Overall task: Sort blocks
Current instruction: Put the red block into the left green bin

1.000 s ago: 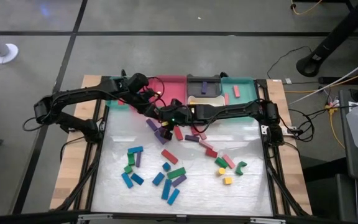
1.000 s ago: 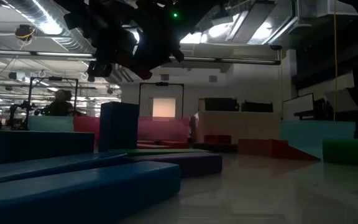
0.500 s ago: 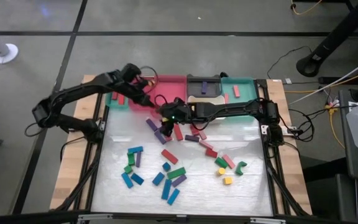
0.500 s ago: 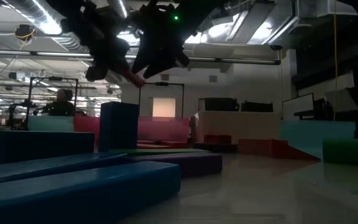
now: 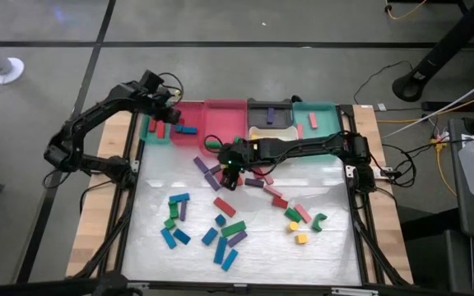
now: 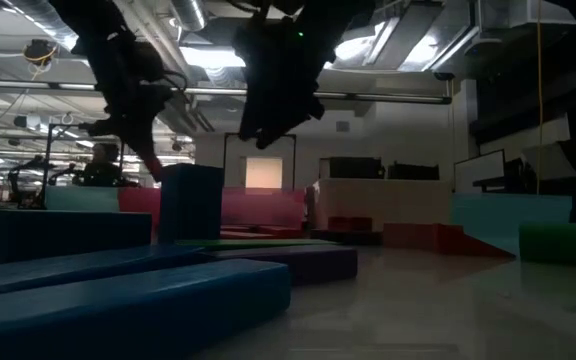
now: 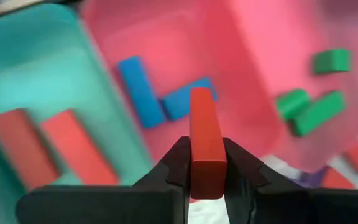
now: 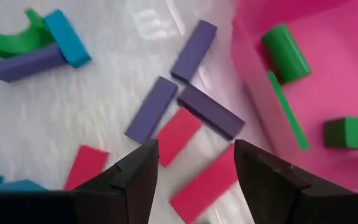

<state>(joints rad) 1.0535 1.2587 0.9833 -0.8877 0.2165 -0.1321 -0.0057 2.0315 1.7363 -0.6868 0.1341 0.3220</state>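
Note:
Many small coloured blocks (image 5: pixel 225 205) lie loose on the white mat. My left gripper (image 7: pixel 207 146) hovers above the far-left trays (image 5: pixel 171 111), shut on a red bar block (image 7: pixel 205 124). Under it are a teal tray (image 7: pixel 48 68) holding two red bars and two pink trays, one with blue blocks and one with green blocks. My right gripper (image 8: pixel 194 180) is open and points down over purple bars (image 8: pixel 157 106) and red bars (image 8: pixel 179 134) beside a pink tray (image 5: pixel 230 162). It touches nothing. My left gripper pinches the red bar between its two fingers, which sit on the long sides near one end (image 7: pixel 207 177). The bar runs along the fingers and sticks out past their tips. It is lifted clear, above the border of the teal and pink trays.
Along the far edge stands a row of trays: teal (image 5: pixel 156 130), pink (image 5: pixel 220 115), pink, black (image 5: pixel 270 111) and teal (image 5: pixel 319 119). Blue, green and purple blocks cluster near the mat's near-left (image 5: pixel 220 238). Yellow, green and red ones lie toward the right (image 5: pixel 301 222).
My left gripper has carried the red bar down and toward the table's far-left, from beside the right gripper to above the teal and pink trays. My right gripper has tipped downward over the purple and red bars and shifted slightly toward the near edge.

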